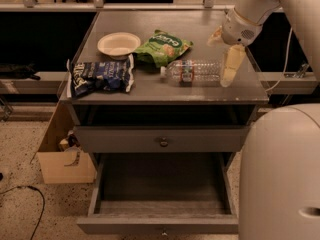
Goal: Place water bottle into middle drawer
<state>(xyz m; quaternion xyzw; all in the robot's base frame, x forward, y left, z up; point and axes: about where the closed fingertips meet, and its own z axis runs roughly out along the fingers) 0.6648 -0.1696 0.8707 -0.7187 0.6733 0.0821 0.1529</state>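
Note:
The water bottle (pixel 192 71) lies on its side on the cabinet top, white cap to the left, base to the right. My gripper (pixel 221 60) hangs over the bottle's base end. One pale finger (pixel 231 65) reaches down toward the tabletop just right of the base, and the other shows behind it, apart from it. The gripper is open and holds nothing. The middle drawer (pixel 161 225) is pulled out below, and its inside looks empty. The like drawer above it (pixel 163 140) is shut.
A white paper bowl (pixel 118 44), a green snack bag (pixel 162 46) and a dark blue chip bag (pixel 100 76) lie left of the bottle. A cardboard box (pixel 62 159) stands on the floor at the left. My pale body (pixel 282 179) fills the lower right.

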